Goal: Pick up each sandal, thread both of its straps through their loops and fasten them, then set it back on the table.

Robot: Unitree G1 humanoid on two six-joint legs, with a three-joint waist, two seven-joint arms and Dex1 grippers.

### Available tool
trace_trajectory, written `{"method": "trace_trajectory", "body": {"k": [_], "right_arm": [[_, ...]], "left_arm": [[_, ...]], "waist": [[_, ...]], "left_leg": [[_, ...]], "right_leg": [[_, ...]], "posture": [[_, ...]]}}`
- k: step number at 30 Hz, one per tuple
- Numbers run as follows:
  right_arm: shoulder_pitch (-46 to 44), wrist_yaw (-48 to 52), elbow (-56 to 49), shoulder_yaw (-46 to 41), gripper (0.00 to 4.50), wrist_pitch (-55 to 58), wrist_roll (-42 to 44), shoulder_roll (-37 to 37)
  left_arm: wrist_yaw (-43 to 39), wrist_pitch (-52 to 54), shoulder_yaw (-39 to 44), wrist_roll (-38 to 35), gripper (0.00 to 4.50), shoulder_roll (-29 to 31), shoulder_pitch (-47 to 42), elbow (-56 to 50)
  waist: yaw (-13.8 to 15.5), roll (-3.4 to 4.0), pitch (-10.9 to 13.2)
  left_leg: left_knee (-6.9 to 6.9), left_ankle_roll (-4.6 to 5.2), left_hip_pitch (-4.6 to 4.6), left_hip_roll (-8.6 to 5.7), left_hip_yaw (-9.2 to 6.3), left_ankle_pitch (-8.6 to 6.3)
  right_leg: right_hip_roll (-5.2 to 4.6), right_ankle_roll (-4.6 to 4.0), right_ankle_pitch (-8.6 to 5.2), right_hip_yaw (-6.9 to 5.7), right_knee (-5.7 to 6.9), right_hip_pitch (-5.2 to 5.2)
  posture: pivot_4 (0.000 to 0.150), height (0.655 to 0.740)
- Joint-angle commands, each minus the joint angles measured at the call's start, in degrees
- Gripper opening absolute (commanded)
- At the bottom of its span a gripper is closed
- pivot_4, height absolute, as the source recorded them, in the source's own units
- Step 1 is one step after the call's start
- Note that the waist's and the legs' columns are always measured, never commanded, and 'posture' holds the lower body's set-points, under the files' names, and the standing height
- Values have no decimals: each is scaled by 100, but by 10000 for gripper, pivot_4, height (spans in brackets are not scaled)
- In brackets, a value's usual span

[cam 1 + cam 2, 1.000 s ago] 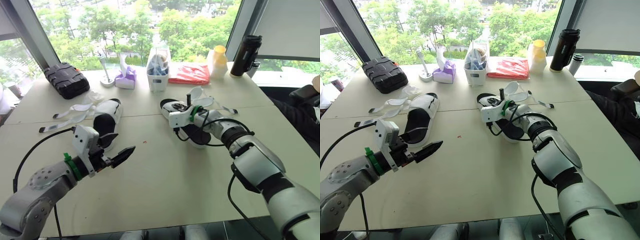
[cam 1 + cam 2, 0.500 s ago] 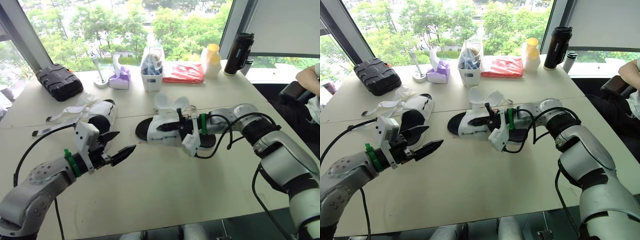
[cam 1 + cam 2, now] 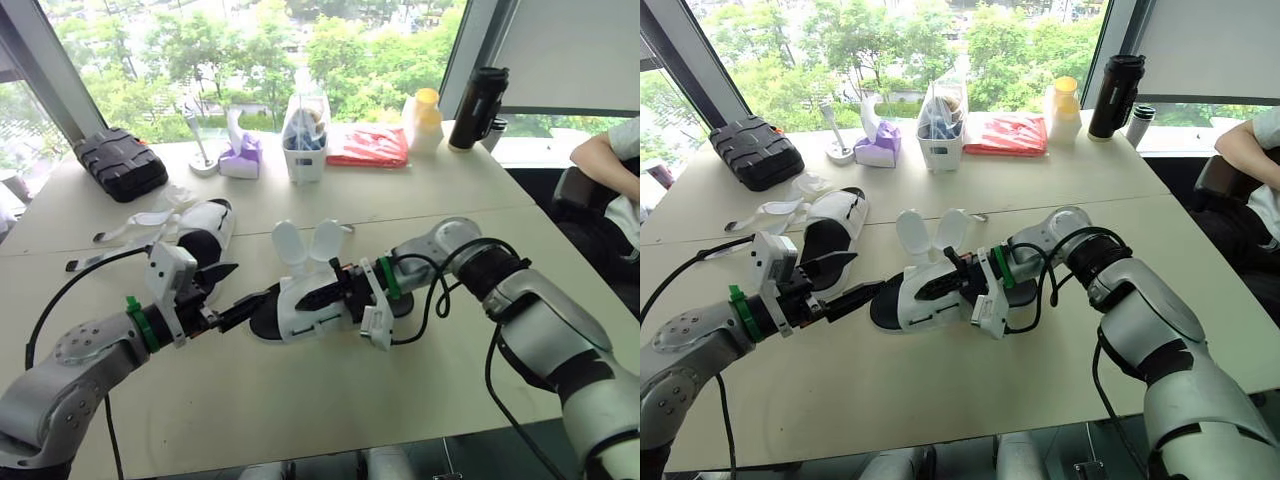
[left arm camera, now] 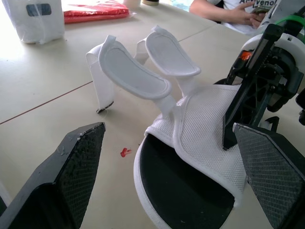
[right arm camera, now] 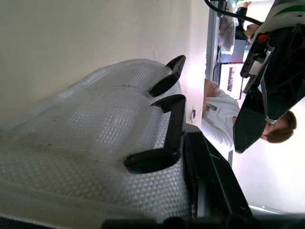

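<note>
Sandal (image 3: 300, 308) clamped in our right gripper (image 3: 335, 290), offered toe-first to our left gripper (image 3: 238, 292), jaws open | straps (image 3: 305, 240) upright and unthreaded, so we can reach them.

Near sandal (image 3: 300, 305) at worktop (image 3: 330, 400) centre, left end effector (image 3: 238, 290) at its left end, right end effector (image 3: 335, 290) on its right side, far sandal (image 3: 205, 228) behind-left, case (image 3: 120, 160) rear left, then tissue box (image 3: 240, 158), tub (image 3: 305, 140), packet (image 3: 368, 147), bottle (image 3: 424, 118), flask (image 3: 478, 108) rightward along rear edge
</note>
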Motion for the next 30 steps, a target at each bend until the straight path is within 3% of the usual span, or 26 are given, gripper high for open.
{"method": "trace_trajectory", "body": {"k": [1, 4, 7, 12, 14, 20, 23, 25, 28, 30], "right_arm": [[-76, -163, 156, 132, 255, 183, -119, 184], [-110, -121, 306, 232, 255, 175, -89, 261], [-127, 141, 486, 265, 10765, -7, 133, 308], [-92, 656, 608, 187, 35758, -235, 573, 276], [-85, 1158, 764, 155, 44631, -414, 1124, 163], [-137, 3050, 1343, 266, 44631, -525, 3081, -244], [272, 5290, 500, 392, 44631, 691, 5632, -946], [575, 6389, -319, 249, 44631, 1669, 6826, -1229], [915, 7301, -1196, -210, 45000, 2840, 7676, -1492], [1107, 7484, -1537, -554, 45000, 3413, 7836, -1521]], "left_arm": [[11, -32, 88, -10, 45000, 9, 17, -163], [66, -8, 51, -31, 45000, -15, 7, -224], [73, 10, -13, -15, 45000, -14, 16, -257], [15, 12, -66, 43, 45000, 31, 68, -248], [-213, -110, -160, 326, 45000, 219, 256, -175], [-881, -661, -327, 932, 45000, 497, 624, 107], [-1327, -1075, -436, 1238, 45000, 592, 629, 429], [-1511, -1266, -478, 1344, 45000, 579, 583, 603], [-1883, -1598, -596, 1528, 36561, 582, 467, 973], [-2094, -1758, -676, 1576, 27046, 530, 387, 1205]], "waist": [[3, -1, -1], [6, -1, -1], [8, -4, -2], [-1, -3, -2], [-5, -3, -2], [9, -3, -2], [17, -2, 0], [17, -2, 0], [-18, 3, 2], [-12, 6, 2]], "left_leg": [[0, 0, 0, 3, 1, 0], [0, -2, 0, 8, 2, 1], [2, -2, 1, 10, 3, 1], [2, -3, 3, 29, 7, 1], [2, -3, 7, 36, 10, 0], [4, -2, 10, 46, 27, 0], [7, 5, 12, 49, 28, -4], [11, 40, 11, 53, 20, -24], [10, 51, 16, 60, 6, -30], [9, 55, 20, 65, 9, -33]], "right_leg": [[1, -2, 1, 0, 0, -1], [6, -9, 6, 0, 0, -1], [7, -11, 7, 0, -1, 2], [19, -16, 10, 0, -2, 3], [26, -20, 13, 1, -3, 4], [29, -26, 16, -3, -10, 15], [28, -30, 17, -4, -16, 24], [27, -30, 17, -10, -23, 30], [30, -28, 18, -9, -23, 29], [35, -27, 19, -10, -20, 25]], "posture": [[1500, 7400], [1500, 7400], [1500, 7400], [1500, 7400], [1500, 7400], [1500, 7400], [1500, 7400], [1500, 7400], [1500, 7400], [1500, 7400]]}}
